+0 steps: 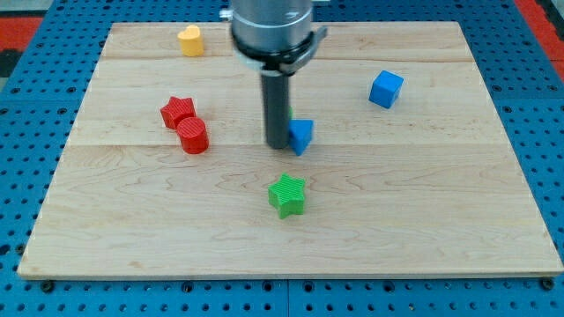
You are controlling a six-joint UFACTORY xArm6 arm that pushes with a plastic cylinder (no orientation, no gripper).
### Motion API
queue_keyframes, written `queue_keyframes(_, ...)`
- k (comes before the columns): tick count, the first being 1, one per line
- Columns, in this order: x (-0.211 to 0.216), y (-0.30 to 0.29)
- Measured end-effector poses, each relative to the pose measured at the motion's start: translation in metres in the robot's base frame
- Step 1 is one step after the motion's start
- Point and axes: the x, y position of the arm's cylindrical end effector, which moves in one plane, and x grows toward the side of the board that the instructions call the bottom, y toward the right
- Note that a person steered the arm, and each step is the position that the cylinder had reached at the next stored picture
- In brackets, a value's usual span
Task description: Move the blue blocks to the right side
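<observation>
A blue cube [385, 89] sits on the wooden board at the view's upper right. A second blue block [302, 136], shape partly hidden, sits near the board's middle. My tip [278, 145] is right against this block's left side, touching it. A sliver of green shows behind the rod, too hidden to name.
A green star [287, 195] lies below my tip. A red star [178, 111] and a red cylinder [193, 136] sit together at the view's left. A yellow heart [190, 40] is at the top left. The wooden board [441, 220] lies on a blue pegboard.
</observation>
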Motion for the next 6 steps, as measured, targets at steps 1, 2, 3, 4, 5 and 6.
queue_keyframes(1, -0.013, 0.067)
queue_keyframes(2, -0.019, 0.085)
queue_keyframes(3, -0.026, 0.058)
queue_keyframes(4, 0.011, 0.088)
queue_keyframes(5, 0.009, 0.118)
queue_keyframes(6, -0.028, 0.110)
